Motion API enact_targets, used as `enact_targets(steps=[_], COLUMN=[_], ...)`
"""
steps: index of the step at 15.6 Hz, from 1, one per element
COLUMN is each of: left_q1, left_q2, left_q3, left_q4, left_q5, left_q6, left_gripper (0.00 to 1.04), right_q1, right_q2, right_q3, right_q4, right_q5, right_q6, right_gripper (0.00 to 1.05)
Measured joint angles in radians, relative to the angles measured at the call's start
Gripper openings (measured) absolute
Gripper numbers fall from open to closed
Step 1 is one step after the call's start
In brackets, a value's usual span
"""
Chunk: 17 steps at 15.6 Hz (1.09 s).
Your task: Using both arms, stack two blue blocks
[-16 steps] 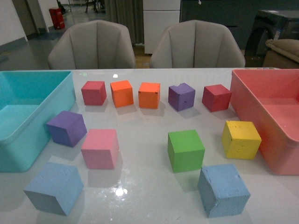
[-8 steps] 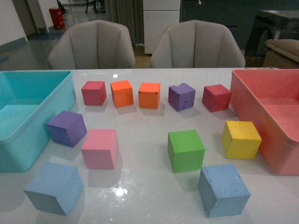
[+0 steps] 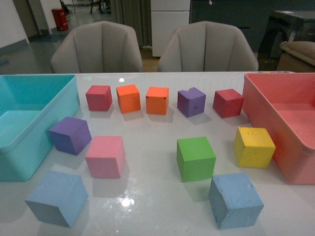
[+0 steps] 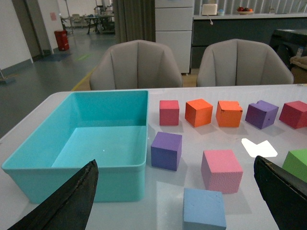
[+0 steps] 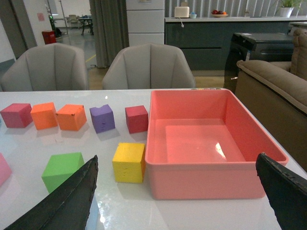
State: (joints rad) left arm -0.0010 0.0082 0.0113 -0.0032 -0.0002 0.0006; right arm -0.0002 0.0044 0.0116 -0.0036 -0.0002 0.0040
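Nothing has moved since the earlier frames.

Front view: we see both blue blocks on the table (image 3: 147, 142), at its near edge and well apart. Left block (image 3: 57, 197) sits just in front of the pink cube (image 3: 105, 156). Right block (image 3: 235, 200) sits just in front of the green cube (image 3: 196, 158). Each rests alone on the table, not stacked. Turquoise bin (image 3: 19, 160) is far left, pink bin (image 3: 295, 164) far right, and yellow cube (image 3: 254, 146) is just beside the pink bin.

Left wrist view: left gripper (image 4: 174, 160) has its fingers (image 4: 67, 206) spread wide, holding nothing. We see one blue block (image 4: 204, 209) on the table between them, touching neither, near the pink cube and a purple cube (image 4: 166, 150). The turquoise bin is just beside that purple cube.

Right wrist view: right gripper (image 5: 176, 156) has its fingers (image 5: 67, 206) wide too, empty. Between them we see the yellow cube against the pink bin's wall, green cube near.
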Motion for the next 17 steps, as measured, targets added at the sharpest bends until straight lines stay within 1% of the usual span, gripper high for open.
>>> enact_targets(steps=[2, 3, 4, 5, 7, 8, 10, 12, 14, 17], left_q1=[0.000, 0.000, 0.000, 0.000, 0.000, 0.000, 0.000, 0.000, 0.000, 0.000], left_q2=[0.000, 0.000, 0.000, 0.000, 0.000, 0.000, 0.000, 0.000, 0.000, 0.000], left_q3=[0.000, 0.000, 0.000, 0.000, 0.000, 0.000, 0.000, 0.000, 0.000, 0.000], left_q4=[0.000, 0.000, 0.000, 0.001, 0.000, 0.000, 0.000, 0.000, 0.000, 0.000], left_q5=[0.000, 0.000, 0.000, 0.000, 0.000, 0.000, 0.000, 0.000, 0.000, 0.000], left_q6=[0.000, 0.000, 0.000, 0.000, 0.000, 0.000, 0.000, 0.000, 0.000, 0.000], left_gripper=[0.98, 0.98, 0.98, 0.98, 0.98, 0.98, 0.98, 0.98, 0.98, 0.98], right_q1=[0.000, 0.014, 0.019, 0.023, 0.108, 0.149, 0.204, 0.286, 0.351, 0.423], right_q2=[0.000, 0.018, 0.200, 0.269, 0.587, 0.756, 1.102, 1.399, 1.552, 1.679], right_q3=[0.000, 0.002, 0.037, 0.061, 0.212, 0.307, 0.491, 0.599, 0.603, 0.604], right_q4=[0.000, 0.005, 0.148, 0.202, 0.443, 0.491, 0.405, 0.314, 0.300, 0.312], right_q5=[0.000, 0.048, 0.111, 0.124, 0.138, 0.129, 0.096, 0.083, 0.078, 0.079], right_q6=[0.000, 0.007, 0.021, 0.021, 0.026, 0.040, 0.096, 0.128, 0.151, 0.202], right_gripper=[0.98, 0.98, 0.98, 0.98, 0.98, 0.98, 0.98, 0.98, 0.98, 0.98])
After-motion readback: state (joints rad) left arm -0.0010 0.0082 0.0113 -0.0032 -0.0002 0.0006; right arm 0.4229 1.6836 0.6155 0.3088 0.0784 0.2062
